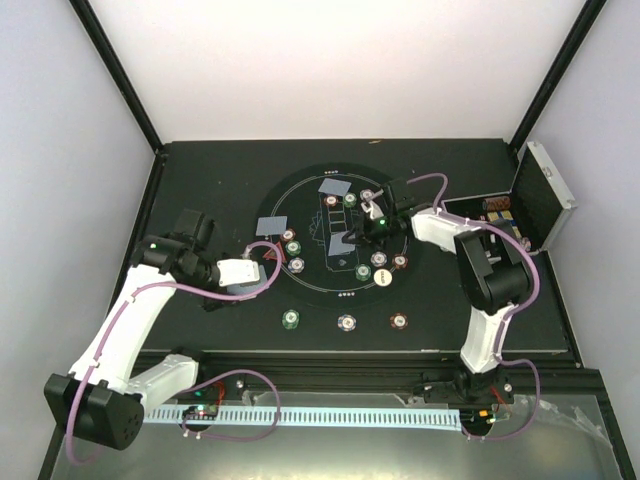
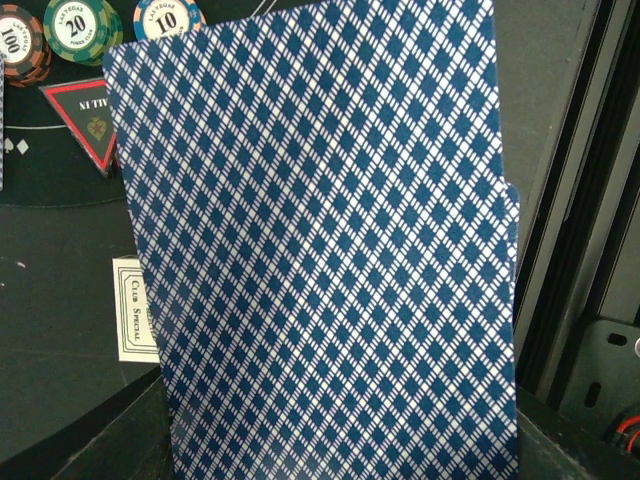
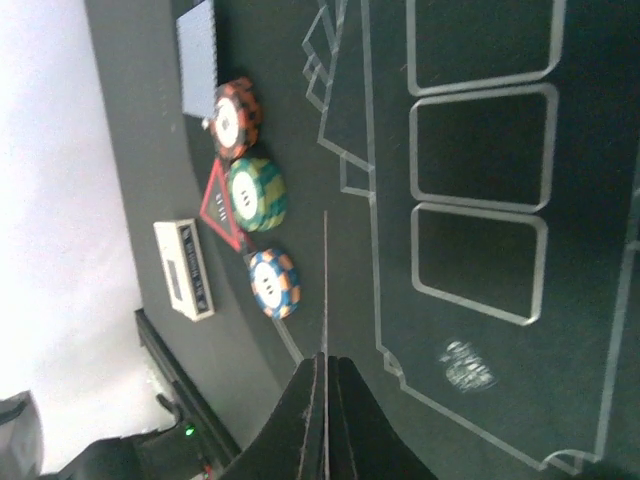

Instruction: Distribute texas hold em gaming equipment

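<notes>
My left gripper [image 1: 266,260] is shut on a deck of blue diamond-backed playing cards [image 2: 320,250], which fills the left wrist view and hides the fingers. My right gripper [image 1: 362,235] hangs over the middle of the round black mat [image 1: 300,290]. It is shut on one card [image 3: 325,290], seen edge-on between its fingertips [image 3: 325,365]. Face-down cards lie at the mat's left [image 1: 271,226] and top [image 1: 335,187]. A maroon chip [image 3: 235,118], a green chip [image 3: 257,193] and a blue chip [image 3: 273,283] sit by the red triangle marker [image 3: 218,205]. The white button [image 1: 383,278] lies right of centre.
More chips sit near the mat's top [image 1: 350,200] and right [image 1: 399,262], and three chips [image 1: 346,323] lie in a row near the front edge. The silver case [image 1: 540,195] stands open at the right. A small white card box [image 2: 135,320] lies beside the mat.
</notes>
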Robot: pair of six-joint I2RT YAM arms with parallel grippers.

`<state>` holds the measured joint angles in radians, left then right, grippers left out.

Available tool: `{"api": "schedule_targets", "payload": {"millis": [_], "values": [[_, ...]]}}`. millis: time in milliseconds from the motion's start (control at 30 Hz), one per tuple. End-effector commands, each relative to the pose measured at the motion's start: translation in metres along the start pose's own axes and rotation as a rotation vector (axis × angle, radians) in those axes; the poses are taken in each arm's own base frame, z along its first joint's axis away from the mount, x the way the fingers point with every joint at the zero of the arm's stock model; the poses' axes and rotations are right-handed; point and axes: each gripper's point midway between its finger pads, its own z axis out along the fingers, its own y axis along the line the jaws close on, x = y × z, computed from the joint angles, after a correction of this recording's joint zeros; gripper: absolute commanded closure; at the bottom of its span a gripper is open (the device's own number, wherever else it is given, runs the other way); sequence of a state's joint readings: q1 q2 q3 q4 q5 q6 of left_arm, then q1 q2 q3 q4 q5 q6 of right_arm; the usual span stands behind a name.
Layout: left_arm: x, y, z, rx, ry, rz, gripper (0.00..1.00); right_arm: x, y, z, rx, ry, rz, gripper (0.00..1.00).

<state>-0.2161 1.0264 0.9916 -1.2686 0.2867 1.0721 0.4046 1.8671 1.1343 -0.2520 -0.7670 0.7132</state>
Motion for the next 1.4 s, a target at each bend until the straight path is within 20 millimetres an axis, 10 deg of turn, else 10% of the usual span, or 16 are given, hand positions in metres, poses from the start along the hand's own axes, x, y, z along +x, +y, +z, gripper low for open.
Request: {"api": "schedule_targets", "payload": {"millis": [0, 400, 767, 967, 1367], "values": [[0.0, 0.003, -0.006, -0.027, 0.001, 0.02, 0.98, -0.014, -0.028, -0.003, 0.109, 0.001, -0.002, 0.97], [0.001, 0.003, -0.006, -0.027, 0.008, 0.026, 0.99, -0.029, -0.06, -0.02, 0.324, 0.001, -0.028, 0.74], [-0.001, 0.003, -0.008, -0.026, 0.005, 0.027, 0.98, -0.049, -0.047, -0.073, 0.525, -0.143, -0.104, 0.66], [-0.001, 0.002, -0.008, -0.023, 0.001, 0.025, 0.98, -0.053, -0.016, -0.034, 0.477, -0.116, -0.178, 0.65], [0.0, 0.001, -0.007, -0.021, 0.004, 0.021, 0.98, -0.081, -0.028, 0.032, 0.527, -0.083, -0.187, 0.66]]}}
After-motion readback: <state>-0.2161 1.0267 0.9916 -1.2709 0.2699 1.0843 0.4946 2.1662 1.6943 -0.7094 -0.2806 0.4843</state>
